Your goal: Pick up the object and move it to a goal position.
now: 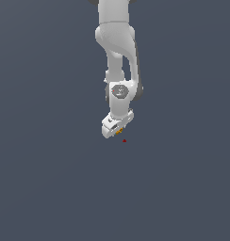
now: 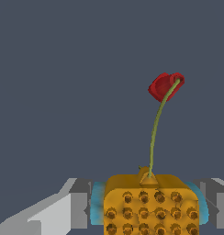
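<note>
One small object (image 2: 150,204) is all there is to look at here: an orange-yellow block studded with rows of darker bumps, teal showing at both of its sides, and a thin green strand (image 2: 154,137) curving up out of its top to a dark red tip (image 2: 165,86). In the wrist view it sits right between the two grey fingers (image 2: 79,209) of the gripper (image 2: 150,211), the teal edges pressed up against the inner faces, so the pincer is wide apart and gripping the block from both sides.

Seen from the exterior view, the object (image 1: 119,132) is only a speck of orange peeping out beneath the white gripper (image 1: 116,128), with the red tip (image 1: 124,140) as a tiny dot just below and toward the exterior view's right. The white arm (image 1: 118,56) comes down from the top edge to it. Behind everything lies a plain dark blue-grey surface (image 1: 41,179); I cannot tell whether the block touches it or hangs above.
</note>
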Robot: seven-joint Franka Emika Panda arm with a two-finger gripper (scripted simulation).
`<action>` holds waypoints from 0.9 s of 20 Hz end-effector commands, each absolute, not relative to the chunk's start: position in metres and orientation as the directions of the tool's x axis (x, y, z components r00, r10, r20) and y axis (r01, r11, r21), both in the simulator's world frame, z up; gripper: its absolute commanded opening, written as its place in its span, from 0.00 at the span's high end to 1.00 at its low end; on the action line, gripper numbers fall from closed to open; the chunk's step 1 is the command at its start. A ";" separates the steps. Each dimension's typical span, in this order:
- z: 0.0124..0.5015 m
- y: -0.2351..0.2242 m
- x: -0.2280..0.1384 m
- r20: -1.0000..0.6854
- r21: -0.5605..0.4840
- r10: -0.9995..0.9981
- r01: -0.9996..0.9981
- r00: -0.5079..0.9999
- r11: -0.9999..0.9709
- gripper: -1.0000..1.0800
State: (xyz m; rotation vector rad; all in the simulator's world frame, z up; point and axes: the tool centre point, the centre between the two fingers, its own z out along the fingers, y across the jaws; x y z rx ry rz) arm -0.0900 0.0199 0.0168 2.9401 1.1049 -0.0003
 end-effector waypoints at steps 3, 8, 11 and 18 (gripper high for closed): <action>0.025 0.022 -0.089 0.000 0.001 0.659 0.659 0.752 -0.752 1.00; 0.048 0.027 -0.087 0.000 0.001 0.659 0.659 0.752 -0.752 1.00; 0.068 0.031 -0.085 0.000 0.001 0.659 0.659 0.752 -0.752 1.00; 0.131 0.046 -0.078 0.000 0.001 0.660 0.660 0.752 -0.752 1.00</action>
